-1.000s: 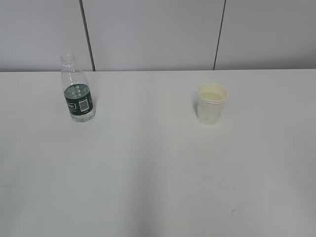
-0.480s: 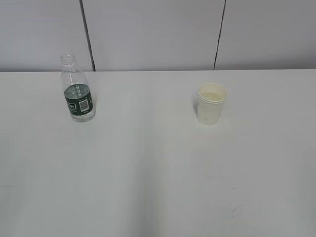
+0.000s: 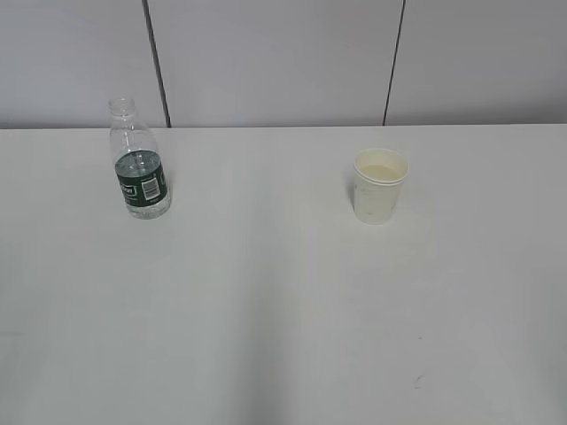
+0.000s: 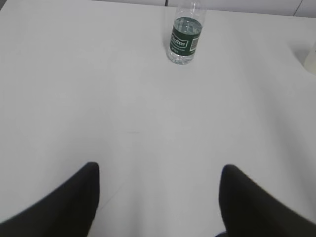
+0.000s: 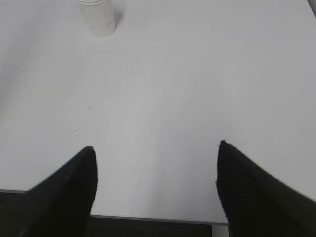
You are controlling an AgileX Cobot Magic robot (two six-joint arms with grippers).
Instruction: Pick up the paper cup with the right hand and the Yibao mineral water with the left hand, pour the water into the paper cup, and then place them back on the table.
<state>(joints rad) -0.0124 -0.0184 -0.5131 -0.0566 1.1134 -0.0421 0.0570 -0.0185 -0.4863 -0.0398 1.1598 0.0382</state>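
Note:
The Yibao mineral water bottle (image 3: 139,164) stands upright and uncapped at the table's back left, with water in its lower part. It also shows in the left wrist view (image 4: 185,34). The cream paper cup (image 3: 379,185) stands upright at the back right, with liquid inside; the right wrist view shows it (image 5: 98,19) at the top left. The white table (image 3: 266,310) fills the exterior view, where neither arm shows. My left gripper (image 4: 159,170) is open and empty, far short of the bottle. My right gripper (image 5: 155,150) is open and empty over the table's near edge.
A grey panelled wall (image 3: 275,62) runs behind the table's far edge. The table's near edge (image 5: 158,217) shows in the right wrist view, with dark floor below it. A small dark scuff (image 3: 418,382) marks the tabletop at the front right.

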